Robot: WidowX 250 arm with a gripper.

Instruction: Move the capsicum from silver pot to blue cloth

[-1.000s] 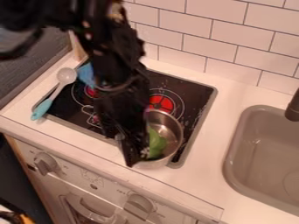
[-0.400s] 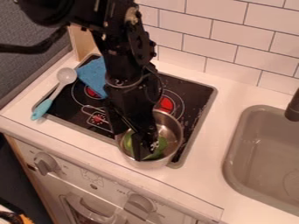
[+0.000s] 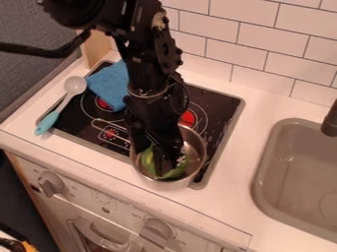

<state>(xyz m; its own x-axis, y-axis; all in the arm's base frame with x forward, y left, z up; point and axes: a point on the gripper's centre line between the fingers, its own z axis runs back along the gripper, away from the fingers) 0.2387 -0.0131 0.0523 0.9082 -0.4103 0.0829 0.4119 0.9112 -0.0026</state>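
Hanging down into the silver pot point(image 3: 162, 184), the black gripper point(image 3: 168, 169) hides much of what lies inside. Whether the claw is spread, pressed together or pinching anything, I cannot tell, as its dark parts merge. The green capsicum point(image 3: 176, 173) is in the pot, showing only in pieces beside and below the gripper; its full outline is covered, and whether it is gripped is unclear.

The arm also blocks the middle of the black stove top point(image 3: 214, 101) and part of a red burner ring point(image 3: 187, 118). The blue cloth point(image 3: 111, 87) lies at the stove top's far left corner, its right side running up to the arm. Left of it rests a spoon point(image 3: 75, 85) with a light blue handle. The grey sink point(image 3: 263, 172) and dark faucet point(image 3: 331, 121) are cut off at the right edge.
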